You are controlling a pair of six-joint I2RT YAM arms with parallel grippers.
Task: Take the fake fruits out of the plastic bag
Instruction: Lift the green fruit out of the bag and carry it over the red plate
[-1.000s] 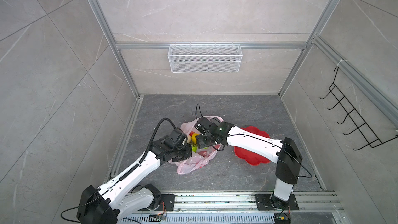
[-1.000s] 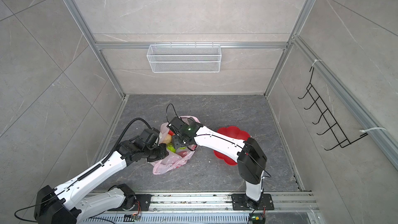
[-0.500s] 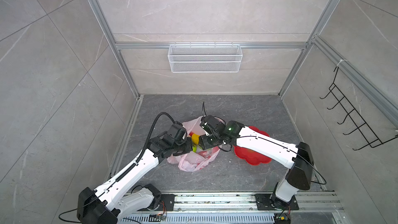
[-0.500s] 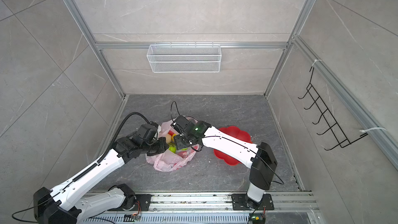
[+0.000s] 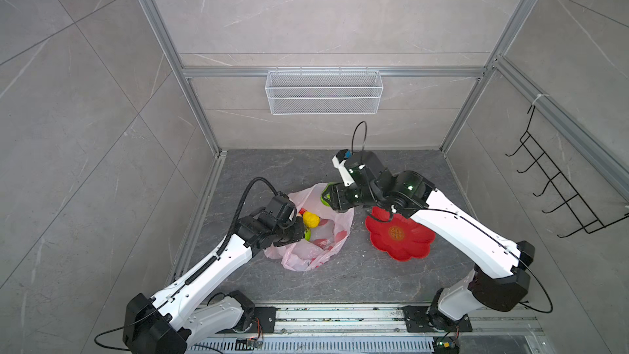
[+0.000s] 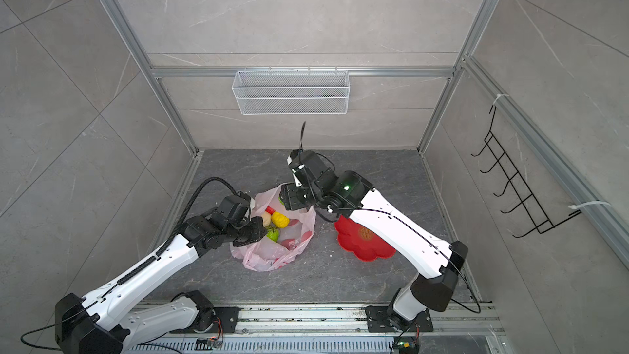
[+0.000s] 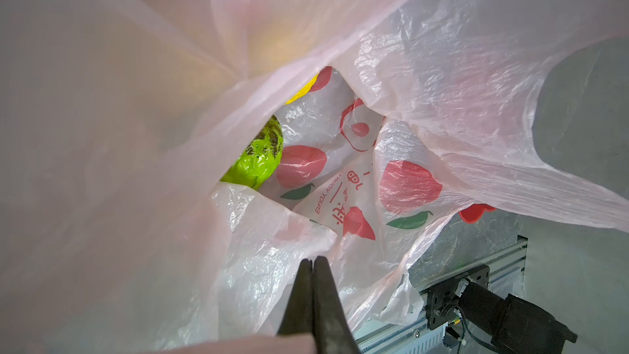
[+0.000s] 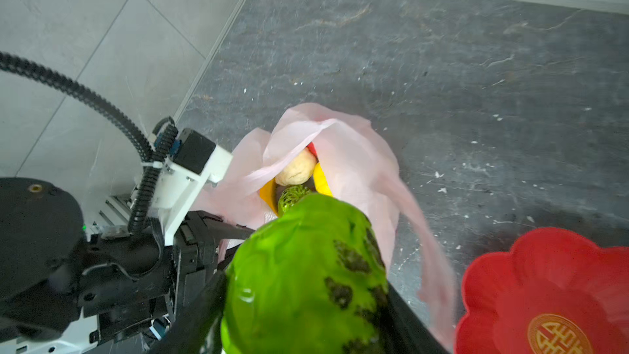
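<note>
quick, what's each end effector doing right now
left end effector: closed, pinching the plastic bag
right end effector: closed on a green fake fruit

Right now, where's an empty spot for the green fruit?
Bare floor lies behind the plastic bag toward the back wall, and in front of the bag and red dish, near the rail. Crowded: the bag's mouth, between left gripper and right gripper holding green fruit.
</note>
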